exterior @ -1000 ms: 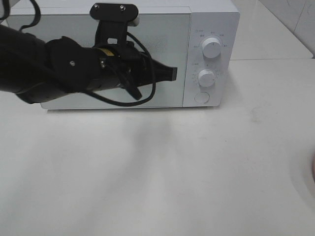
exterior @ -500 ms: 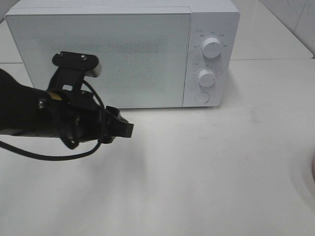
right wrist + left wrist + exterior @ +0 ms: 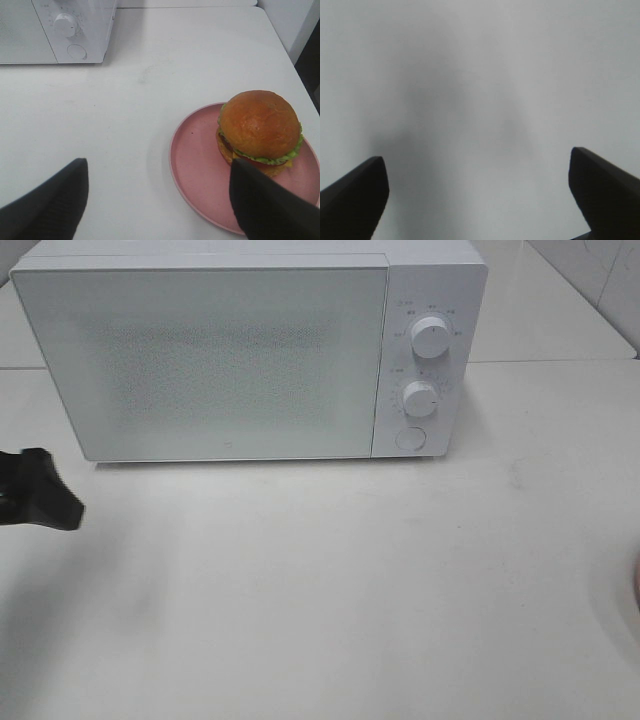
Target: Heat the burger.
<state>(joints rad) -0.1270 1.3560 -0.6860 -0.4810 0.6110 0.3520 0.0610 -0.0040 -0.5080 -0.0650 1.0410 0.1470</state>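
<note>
- Two black grippers show: the left gripper point(image 3: 479, 192) has its fingers spread wide over bare white tabletop point(image 3: 480, 75), nothing between them; the right gripper point(image 3: 160, 200) is likewise spread wide and holds nothing.
- In the high view only a black tip of the left gripper point(image 3: 38, 502) pokes in at the frame's left edge, low beside the front left corner of the white box-shaped microwave oven point(image 3: 240, 350); open tabletop runs from that tip across the whole front of the oven.
- The oven door point(image 3: 200, 360) is closed, flush with the control panel carrying two white round knobs point(image 3: 429, 337) and a round button point(image 3: 409, 438).
- The glossy golden-brown burger point(image 3: 260, 131) sits just ahead of the right gripper's one finger point(image 3: 265, 205), on the far half of the pink round plate point(image 3: 200, 170), apart from the fingertips.
- The plate's near rim lies between the two right fingers, closer to the one under the burger.
- The burger stands upright, dome upward, green lettuce frill and dark patty showing around its lower edge; round, with no clear long axis.
- Clear white surface lies between the plate and the oven's knob corner, well ahead of the right gripper; the table's edge runs close beyond the plate on the side away from the oven.
</note>
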